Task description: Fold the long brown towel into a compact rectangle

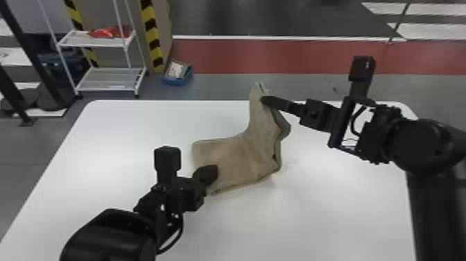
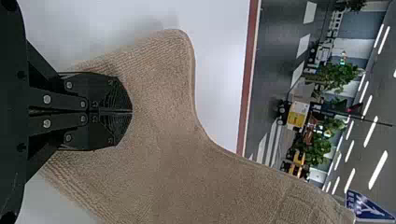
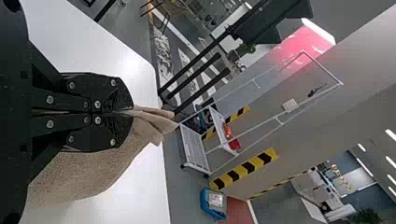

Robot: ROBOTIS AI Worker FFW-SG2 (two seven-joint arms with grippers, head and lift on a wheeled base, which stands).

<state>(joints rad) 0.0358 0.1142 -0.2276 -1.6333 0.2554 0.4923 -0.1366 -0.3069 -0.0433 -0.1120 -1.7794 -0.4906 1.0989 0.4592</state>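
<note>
The brown towel (image 1: 239,156) lies on the white table in the head view, its right part lifted toward the back. My right gripper (image 1: 265,100) holds that raised part near its top; in the right wrist view the gripper (image 3: 130,112) is shut with towel folds (image 3: 156,123) between its fingers. My left gripper (image 1: 211,175) is at the towel's near left portion. Seen from the left wrist, the gripper (image 2: 130,112) has its fingers together over the towel (image 2: 163,140); whether cloth is pinched between them is hidden.
The white table (image 1: 104,139) extends around the towel. Beyond its far edge stand a white shelf rack (image 1: 107,78) and a blue bin (image 1: 177,73) on the floor, beside a pillar with yellow and black stripes (image 1: 152,38).
</note>
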